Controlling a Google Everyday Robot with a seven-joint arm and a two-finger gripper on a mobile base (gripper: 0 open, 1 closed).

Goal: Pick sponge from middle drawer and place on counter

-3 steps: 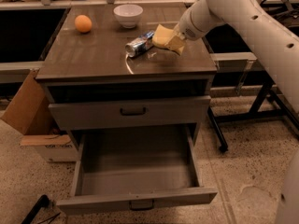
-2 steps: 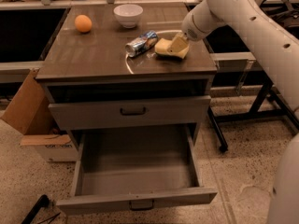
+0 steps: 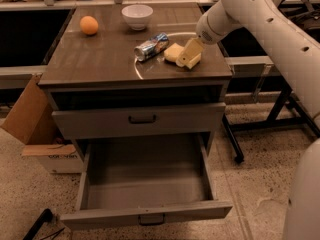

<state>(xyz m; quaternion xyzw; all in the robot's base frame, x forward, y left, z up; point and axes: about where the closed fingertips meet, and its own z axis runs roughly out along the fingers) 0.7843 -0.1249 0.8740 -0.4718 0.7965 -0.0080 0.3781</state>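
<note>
The pale-yellow sponge sits low on the glossy brown counter, at its right side, beside my gripper's fingers. My gripper reaches in from the upper right on the white arm and is open and has let go of the sponge, which touches or nearly touches the counter top. The middle drawer, the lowest grey one, is pulled fully open and holds nothing. The drawer above it is shut.
A crushed silver-blue can lies just left of the sponge. A white bowl and an orange stand at the counter's back. A cardboard box sits on the floor to the left; black table legs stand to the right.
My gripper has opened wider and let go of the sponge on the counter, next to the can.
</note>
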